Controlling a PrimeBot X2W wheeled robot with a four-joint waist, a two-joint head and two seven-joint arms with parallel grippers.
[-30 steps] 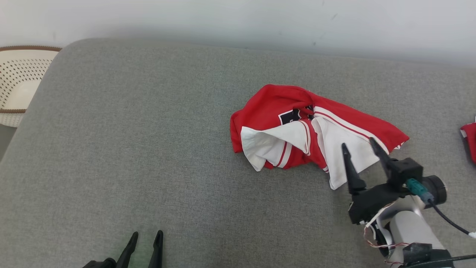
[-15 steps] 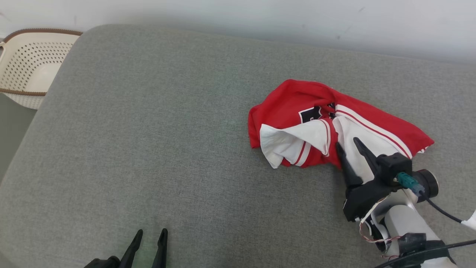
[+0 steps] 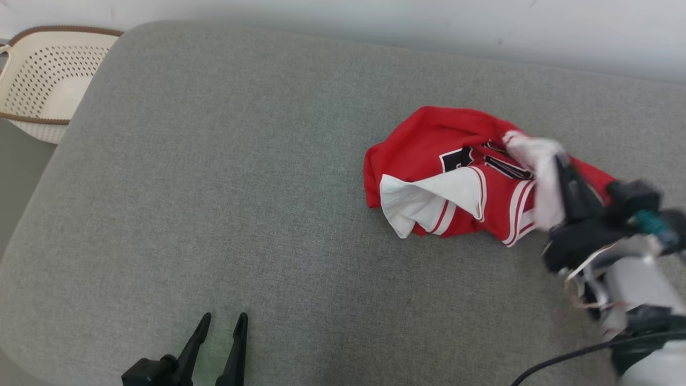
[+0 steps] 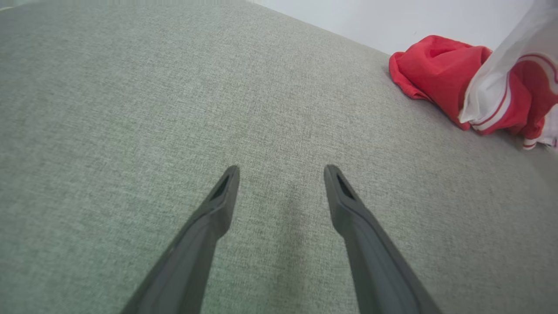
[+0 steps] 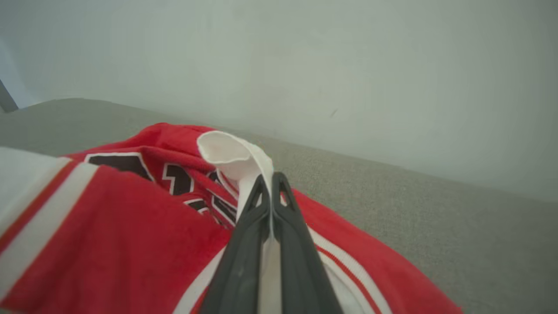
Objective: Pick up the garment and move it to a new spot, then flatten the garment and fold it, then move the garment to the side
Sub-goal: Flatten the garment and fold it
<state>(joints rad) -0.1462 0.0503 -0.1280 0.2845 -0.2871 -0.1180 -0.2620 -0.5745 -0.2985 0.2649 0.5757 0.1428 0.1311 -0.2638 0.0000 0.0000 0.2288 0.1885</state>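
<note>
Jersey (image 3: 445, 177), red with white trim and black numerals, lies crumpled on the right part of the grey upholstered cushion (image 3: 214, 187), toward the wall (image 3: 375, 21), and most of its bulk rests on the fabric. The right gripper (image 5: 271, 176) has its fingers (image 5: 244, 244) pressed together on a white flap (image 5: 231, 152) at the garment's right edge. In the right wrist view the thin cloth runs straight down between them and curls over their tips. That pinch sits on a loose outer layer and not on the heap itself, probably because an edge is the easiest part to catch and should let the garment open out once pulled over. The flap stands above the heap while the red body trails below it, which suggests the flap is being pulled over to flatten the garment. The arm is blurred in the head view, so how firmly the cloth is held cannot be told there. The left gripper (image 3: 224, 317) hovers low over bare cushion at the near edge, well apart from the garment, fingers spread and holding nothing. It looks parked in reserve for the folding, which needs two hands. A cream perforated basket (image 3: 43, 80) stands off the cushion's far left corner and plays no part here.
</note>
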